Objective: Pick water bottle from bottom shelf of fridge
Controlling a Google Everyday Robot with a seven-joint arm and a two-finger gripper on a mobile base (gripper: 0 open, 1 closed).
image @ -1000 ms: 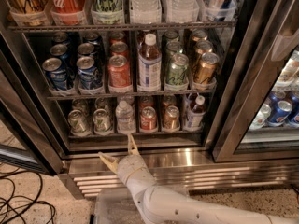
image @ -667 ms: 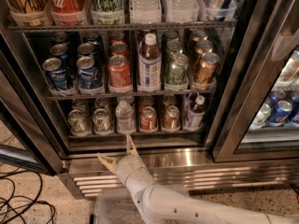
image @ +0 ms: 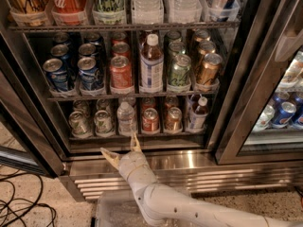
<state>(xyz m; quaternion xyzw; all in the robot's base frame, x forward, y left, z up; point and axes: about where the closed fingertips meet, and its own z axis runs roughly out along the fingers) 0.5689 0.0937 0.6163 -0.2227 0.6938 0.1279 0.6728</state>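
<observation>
End effector (image: pixel 118 144) down low in front of the fridge (image: pixel 226 103), at the height of the steel sill, with its two fingers (image: pixel 110 156) spread wide apart and nothing between them. One finger points up and slightly left, and its tip shows against the front edge of the bottom shelf (image: pixel 158 135). Whether it actually touches that edge, I cannot tell. The other finger angles out to the left, over the sill.

Straight above the upward finger, just beyond its tip, stands the water bottle (image: pixel 125 118) — upright, white cap on, in its lane at the front of the bottom shelf. Up and to the left of the end effector are two silver-green cans (image: pixel 90 122), side by side. Up and to the right sit a red can (image: pixel 150 120), then a copper can (image: pixel 173 118), and farther right a small dark bottle (image: pixel 199 112) with a white cap.

Higher up, one shelf above, a tall bottle (image: pixel 151 63) of reddish drink stands almost directly over the end effector.

Behind and below it the white arm (image: pixel 189 207) runs off to the lower right, crossing the ribbed grille (image: pixel 218 176). Down to the left — cables (image: pixel 21 207) loose on the floor.
</observation>
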